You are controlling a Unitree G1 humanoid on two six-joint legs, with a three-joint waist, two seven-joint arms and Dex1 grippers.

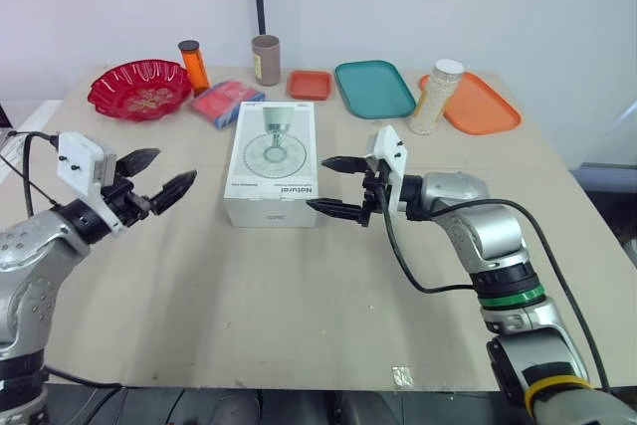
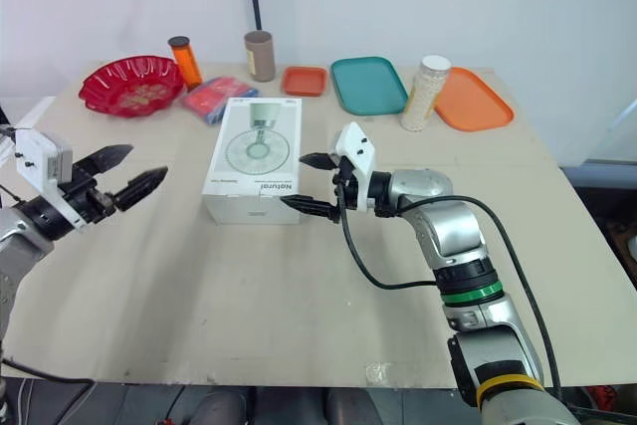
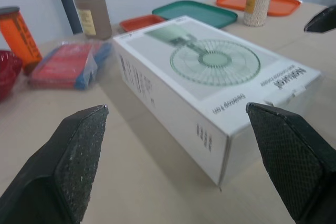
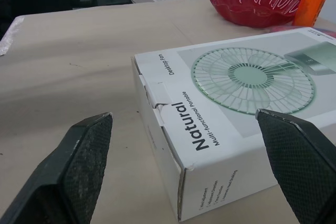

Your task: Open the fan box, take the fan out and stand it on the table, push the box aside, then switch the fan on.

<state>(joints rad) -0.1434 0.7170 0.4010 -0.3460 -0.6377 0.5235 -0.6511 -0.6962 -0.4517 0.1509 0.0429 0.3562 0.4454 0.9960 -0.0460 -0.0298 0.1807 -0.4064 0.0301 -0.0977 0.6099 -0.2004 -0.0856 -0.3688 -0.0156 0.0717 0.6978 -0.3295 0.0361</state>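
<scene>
Fan box (image 1: 272,161): lies flat and closed near the middle of the desk (image 1: 299,286), printed fan picture up, the "Natural" lettering along its 6 o'clock end.
Right end effector (image 1: 318,184): fingers spread wide and holding nothing, at the box's 4 o'clock corner. The tips point at the box and sit just beside it; contact cannot be told.
Left end effector (image 1: 171,168): fingers also spread wide and empty, at 9 o'clock of the box and apart from it, the tips aimed toward the box's side.
Far edge, 10 to 11 o'clock of the box: a red bowl (image 1: 139,89), an orange bottle (image 1: 193,65) and a red-and-blue packet (image 1: 227,102) close to the box's far corner.
Far edge, 12 to 2 o'clock: a brown cup (image 1: 265,59), a small orange tray (image 1: 309,84), a teal tray (image 1: 373,88), a jar of pale grains (image 1: 435,97) and a larger orange tray (image 1: 478,105).
</scene>
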